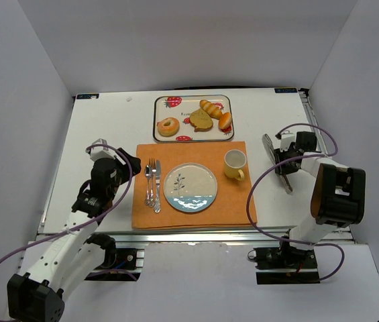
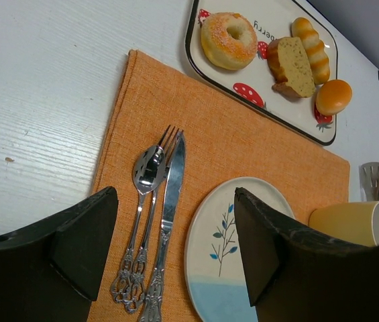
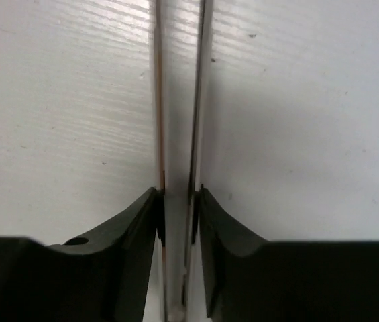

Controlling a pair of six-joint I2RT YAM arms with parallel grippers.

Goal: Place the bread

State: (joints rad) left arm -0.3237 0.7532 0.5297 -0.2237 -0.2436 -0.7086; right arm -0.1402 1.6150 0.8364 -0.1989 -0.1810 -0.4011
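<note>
A white table (image 1: pixel 109 127) carries an orange mat (image 1: pixel 236 208) at its middle. Just behind the mat lies a strawberry-print tray (image 1: pixel 193 98), and all the bread is on it: a doughnut (image 1: pixel 168 126) to the left, a brown slice (image 1: pixel 201 120) in the middle, a long roll (image 1: pixel 210 107) behind that and a round bun (image 1: pixel 225 121) to the right. On the mat are a plate (image 1: pixel 190 188) at the centre, a yellow cup (image 1: pixel 235 164) at the back right, and a spoon (image 2: pixel 147 169), fork (image 2: pixel 168 137) and knife (image 2: pixel 174 178) side by side on the left.

Metal tongs (image 1: pixel 269 149) lie on the table right of the mat. The right gripper (image 3: pixel 178 194) is clamped on their two arms. The left gripper (image 2: pixel 176 198) hangs over the mat's left edge, its fingers spread wide apart with nothing between them.
</note>
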